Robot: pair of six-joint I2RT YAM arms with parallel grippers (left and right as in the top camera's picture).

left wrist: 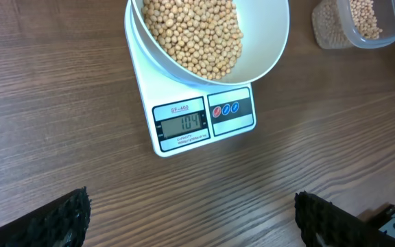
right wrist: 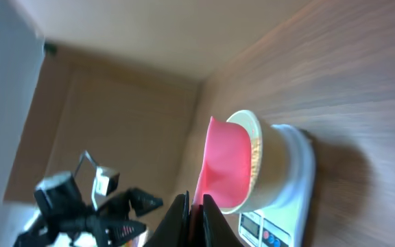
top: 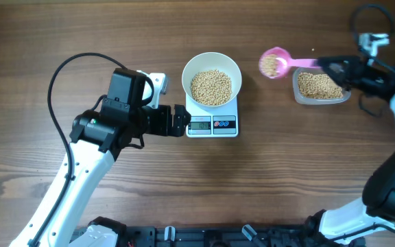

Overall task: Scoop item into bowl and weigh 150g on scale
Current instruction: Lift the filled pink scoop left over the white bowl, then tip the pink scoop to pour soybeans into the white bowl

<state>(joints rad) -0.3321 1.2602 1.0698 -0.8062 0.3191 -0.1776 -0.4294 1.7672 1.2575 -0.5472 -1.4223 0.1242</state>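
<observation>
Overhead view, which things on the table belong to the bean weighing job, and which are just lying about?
In the job: beans, white bowl, scale under it, bean-loaded pink scoop in the shut right gripper, clear tub of more beans.
Just there: left gripper, open and holding nothing, beside the scale; black cable looping from its arm.

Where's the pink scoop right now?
Overhead view: the pink scoop, loaded with beans, is right of the white bowl and left of the clear tub, its handle held by the right gripper.
</observation>
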